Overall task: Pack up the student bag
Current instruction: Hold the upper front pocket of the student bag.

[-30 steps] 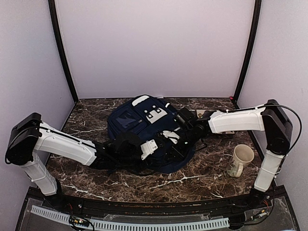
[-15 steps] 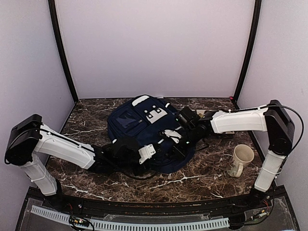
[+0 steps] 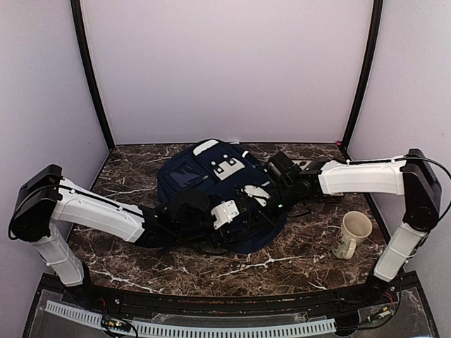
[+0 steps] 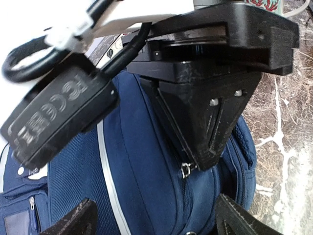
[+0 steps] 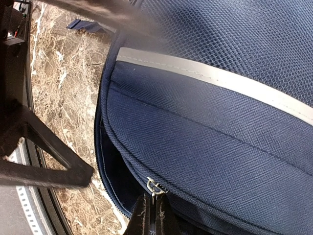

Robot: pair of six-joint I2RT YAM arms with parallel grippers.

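Note:
The navy-blue student bag (image 3: 204, 179) lies flat in the middle of the marble table, with white stripes and patches. It fills the left wrist view (image 4: 142, 166) and the right wrist view (image 5: 220, 98). My right gripper (image 3: 258, 197) (image 5: 152, 211) is shut on a small metal zip pull (image 5: 155, 186) at the bag's near right edge. Beside the pull the zip gapes open on a dark slit (image 5: 111, 181). My left gripper (image 3: 231, 211) (image 4: 156, 221) is open, its fingers (image 4: 73, 220) spread over the bag just left of the right gripper (image 4: 205, 122). The pull also shows there (image 4: 186, 169).
A cream mug (image 3: 352, 234) stands at the right of the table (image 3: 127, 176), near the right arm's base. Dark straps (image 3: 176, 246) trail off the bag's near side under the left arm. Purple walls enclose three sides.
My right gripper has risen a little with the zip pull. My left gripper has shifted right and farther onto the bag.

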